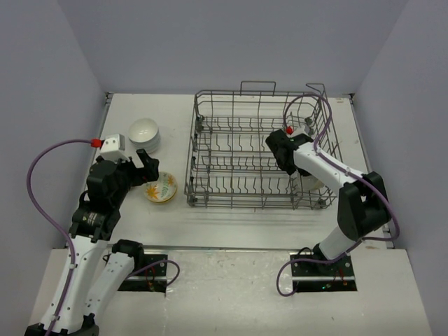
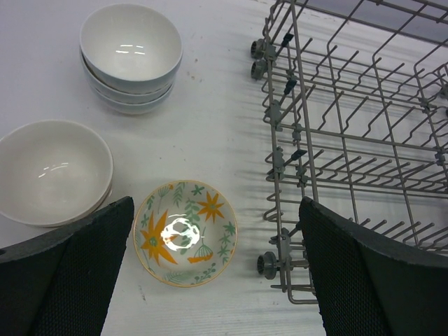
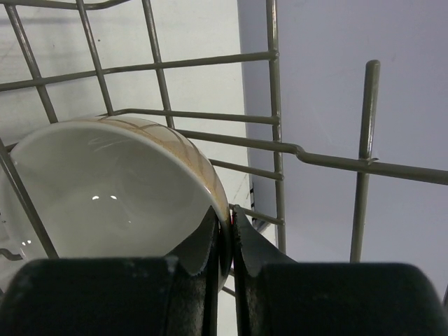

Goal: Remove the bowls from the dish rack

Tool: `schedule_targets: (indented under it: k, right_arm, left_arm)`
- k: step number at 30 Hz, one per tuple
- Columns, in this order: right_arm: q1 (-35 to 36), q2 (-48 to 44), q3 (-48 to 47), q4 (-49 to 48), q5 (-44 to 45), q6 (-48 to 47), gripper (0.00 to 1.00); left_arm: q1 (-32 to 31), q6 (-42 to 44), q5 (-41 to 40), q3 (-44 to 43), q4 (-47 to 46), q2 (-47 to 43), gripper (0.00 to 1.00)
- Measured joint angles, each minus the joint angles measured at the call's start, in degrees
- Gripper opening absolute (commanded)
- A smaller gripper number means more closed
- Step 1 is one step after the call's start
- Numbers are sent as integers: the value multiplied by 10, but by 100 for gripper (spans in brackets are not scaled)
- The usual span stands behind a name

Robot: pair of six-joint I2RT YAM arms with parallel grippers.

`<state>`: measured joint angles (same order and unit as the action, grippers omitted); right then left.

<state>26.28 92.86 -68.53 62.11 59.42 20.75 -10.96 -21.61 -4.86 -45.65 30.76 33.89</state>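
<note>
Inside the dish rack [image 1: 192, 155], at its near right corner, a beige-tan bowl [image 3: 105, 189] stands on edge. My right gripper [image 3: 231, 224] is shut on this bowl's rim, one finger inside it and one outside. The top view shows the same bowl [image 1: 309, 184] just below the right gripper [image 1: 295, 171]. My left gripper [image 2: 217, 273] hangs open above the table, left of the rack [image 2: 308, 140]. A floral bowl [image 2: 185, 233] lies upright on the table well below its fingers [image 2: 77, 280], untouched.
A stack of white bowls [image 2: 131, 52] stands at the far left of the table, also visible from above [image 1: 144, 133]. Another stack with a white bowl on top [image 2: 52, 171] sits nearer, beside the floral bowl [image 1: 160, 187]. Rack wires [image 3: 280, 147] close in around the held bowl.
</note>
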Motion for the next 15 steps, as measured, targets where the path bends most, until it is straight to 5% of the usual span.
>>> schedule_targets:
  k: [15]
  right_arm:
    - [-10,-21,-15,-4,-30,-14,0]
  left_arm:
    - [0,0,-10,2,0,5,100]
